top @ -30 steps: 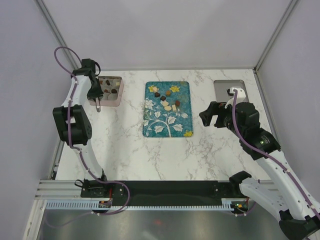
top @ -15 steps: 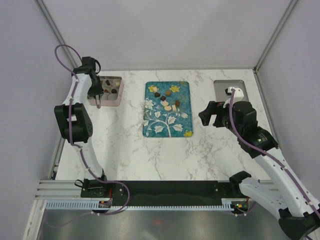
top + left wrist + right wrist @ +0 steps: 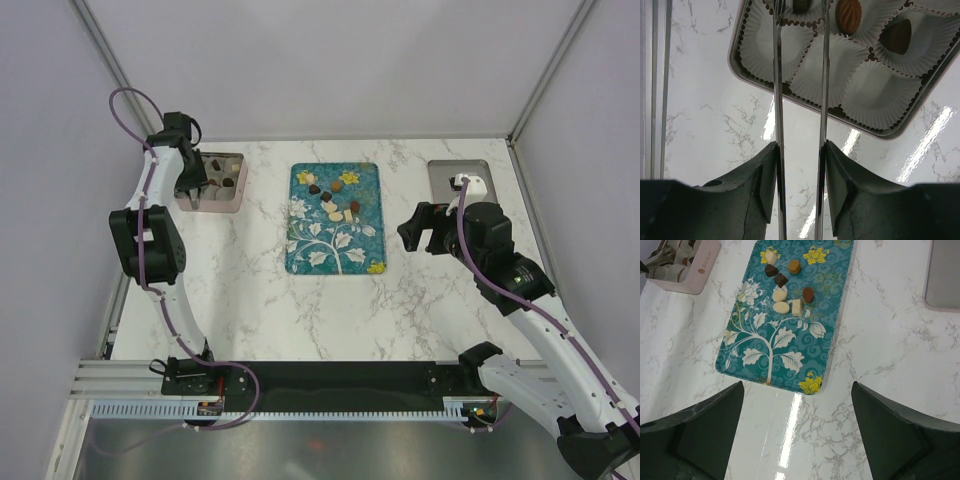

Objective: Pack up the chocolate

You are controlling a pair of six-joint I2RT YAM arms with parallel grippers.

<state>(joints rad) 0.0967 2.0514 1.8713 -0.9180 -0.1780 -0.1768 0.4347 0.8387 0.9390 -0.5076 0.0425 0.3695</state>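
Left gripper [image 3: 800,150] pinched my tongs [image 3: 777,75], blades narrow, over box [image 3: 733,50]; tips off-frame, load unclear. Chocolate [image 3: 781,280] lay on tray's [image 3: 785,365] far end. Right gripper [image 3: 797,390] gaped. Risk: blind release into filled cup [image 3: 870,25].

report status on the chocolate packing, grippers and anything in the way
Left gripper shut on tongs, blades over the box. Right gripper open, empty, right of the tray. Eight chocolate pieces on tray, some in box. Nothing in the way.
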